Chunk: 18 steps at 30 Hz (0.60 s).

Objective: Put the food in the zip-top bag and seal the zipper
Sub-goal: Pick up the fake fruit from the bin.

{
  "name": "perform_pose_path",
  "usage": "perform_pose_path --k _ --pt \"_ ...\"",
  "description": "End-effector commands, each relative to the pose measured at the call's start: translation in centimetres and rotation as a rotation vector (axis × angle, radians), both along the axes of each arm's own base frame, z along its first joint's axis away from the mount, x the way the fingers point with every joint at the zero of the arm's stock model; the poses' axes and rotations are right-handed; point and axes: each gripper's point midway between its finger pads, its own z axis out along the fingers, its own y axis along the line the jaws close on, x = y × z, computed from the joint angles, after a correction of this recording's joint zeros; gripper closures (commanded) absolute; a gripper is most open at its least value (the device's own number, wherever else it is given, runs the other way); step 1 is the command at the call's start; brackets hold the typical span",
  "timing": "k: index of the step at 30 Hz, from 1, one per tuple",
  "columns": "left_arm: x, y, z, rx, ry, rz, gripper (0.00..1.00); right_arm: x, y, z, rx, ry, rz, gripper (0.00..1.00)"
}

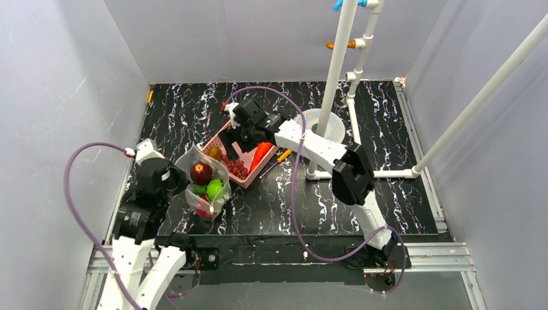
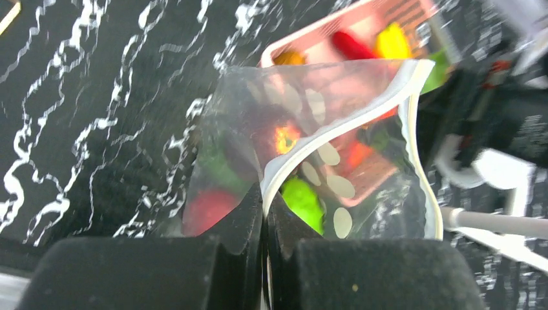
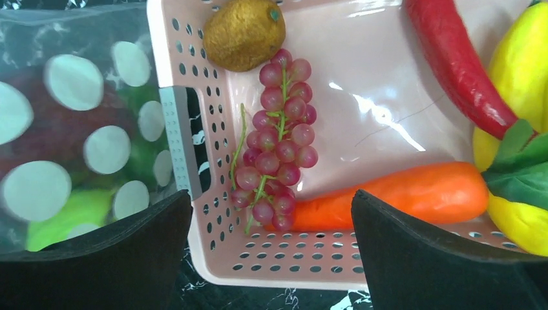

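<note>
Black marbled table (image 1: pixel 323 206), white pipe frame (image 1: pixel 339 71) standing at back right.

Pink basket (image 1: pixel 253 177) mid-table, left of the frame base. Zip-top bag (image 1: pixel 207 187) stands upright just beside the basket's near-left corner with its mouth gaping up. From the right wrist its dotted wall sits against the basket's side.

Left claw (image 2: pixel 263 206): fingers pressed together, pinching the bag's mouth edge on the zipper (image 2: pixel 336 126). The strip curves away from the pinch, unsealed.

Right claw (image 3: pixel 271 252): spread wide and hanging low over the near end of the basket. Nothing between the fingers, and no contact with the food that I can see.

Food in the bag: red apple (image 1: pixel 201 173) on top, green piece (image 1: pixel 214 188) under it, something red lower down that is blurred through the plastic.

Food in the basket:
- yellow piece (image 3: pixel 517 71) with a green leaf, far right
- carrot (image 3: pixel 400 194) lying along the near wall
- red chili (image 3: pixel 455 64) angled beside the yellow piece
- purple grapes (image 3: pixel 278 135) running crosswise, bottom end touching the carrot
- brown-orange fruit (image 3: pixel 244 32) at the far corner, touching the top of the grapes

Orange-handled screwdriver (image 1: pixel 282 155) lies on the table just outside the basket's right side.
</note>
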Motion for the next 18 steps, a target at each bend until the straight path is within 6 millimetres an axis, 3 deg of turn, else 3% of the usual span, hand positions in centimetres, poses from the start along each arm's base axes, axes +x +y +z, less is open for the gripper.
perform_pose_path --k 1,11,18 --pt "0.0 0.6 -2.0 0.055 0.067 0.004 1.0 0.1 1.0 -0.2 0.021 0.011 0.055 0.02" --pt "-1.8 1.3 1.0 0.016 -0.03 0.045 1.0 -1.0 1.4 -5.2 -0.027 0.138 0.054 0.03" --pt "-1.5 0.8 -2.6 0.017 0.034 0.032 1.0 -1.2 0.4 -8.9 -0.126 0.154 0.008 0.08"
